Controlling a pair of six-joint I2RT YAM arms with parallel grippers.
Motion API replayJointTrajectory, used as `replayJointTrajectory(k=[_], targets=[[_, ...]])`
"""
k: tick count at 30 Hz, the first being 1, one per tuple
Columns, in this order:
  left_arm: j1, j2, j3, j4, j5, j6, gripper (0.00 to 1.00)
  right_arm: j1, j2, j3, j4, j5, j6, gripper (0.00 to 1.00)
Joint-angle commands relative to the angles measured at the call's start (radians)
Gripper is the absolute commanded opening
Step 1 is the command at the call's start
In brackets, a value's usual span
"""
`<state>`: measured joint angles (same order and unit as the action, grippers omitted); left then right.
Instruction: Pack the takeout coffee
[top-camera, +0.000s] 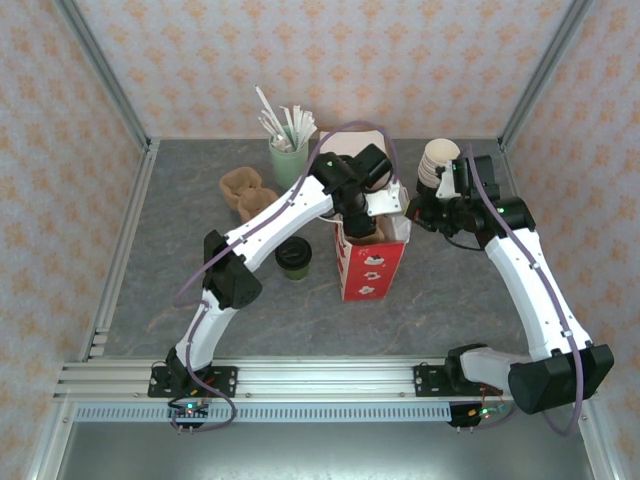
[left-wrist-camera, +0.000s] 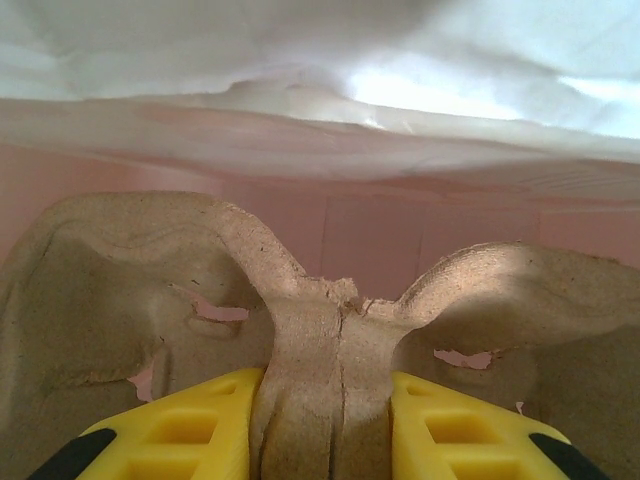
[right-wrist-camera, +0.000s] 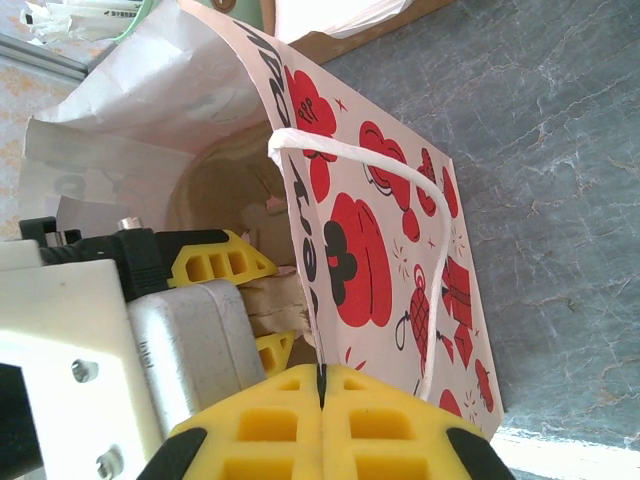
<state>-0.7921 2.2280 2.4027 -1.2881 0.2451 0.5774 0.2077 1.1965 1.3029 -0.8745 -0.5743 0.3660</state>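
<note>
Down inside bag (top-camera: 372, 265), your left gripper (left-wrist-camera: 325, 420) sits mostly hidden, clamping cardboard carrier (left-wrist-camera: 120, 290); right gripper (right-wrist-camera: 322, 400) pinches rim at 3 o'clock.

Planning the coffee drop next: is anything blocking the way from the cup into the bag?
Yes. The left tool, gripping a pulp cup carrier, sits in the mouth of the paper bag, whose rim the right tool pinches. Nothing on the table stands between the takeout coffee and the bag.

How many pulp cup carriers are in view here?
2. One carrier lies on the table, left of the mint straw cup; the second carrier is inside the paper bag, gripped by the left hand. The bag may hide more.
</note>
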Motion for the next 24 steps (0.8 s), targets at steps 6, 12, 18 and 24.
replayJointTrajectory(k=[6, 12, 18, 24], targets=[[-0.026, 0.043, -0.047, -0.046, -0.036, 0.024, 0.31, 0.021, -0.035, 0.017, 0.078, -0.035, 0.001, 0.00], [-0.026, 0.056, -0.051, -0.031, -0.025, 0.021, 0.31, 0.033, -0.035, 0.010, 0.079, -0.027, 0.003, 0.00], [-0.026, 0.064, -0.078, -0.013, -0.009, 0.028, 0.31, 0.045, -0.032, 0.009, 0.080, -0.015, 0.001, 0.00], [-0.027, 0.056, -0.122, 0.028, 0.008, 0.026, 0.31, 0.051, -0.028, 0.012, 0.079, -0.005, 0.001, 0.00]])
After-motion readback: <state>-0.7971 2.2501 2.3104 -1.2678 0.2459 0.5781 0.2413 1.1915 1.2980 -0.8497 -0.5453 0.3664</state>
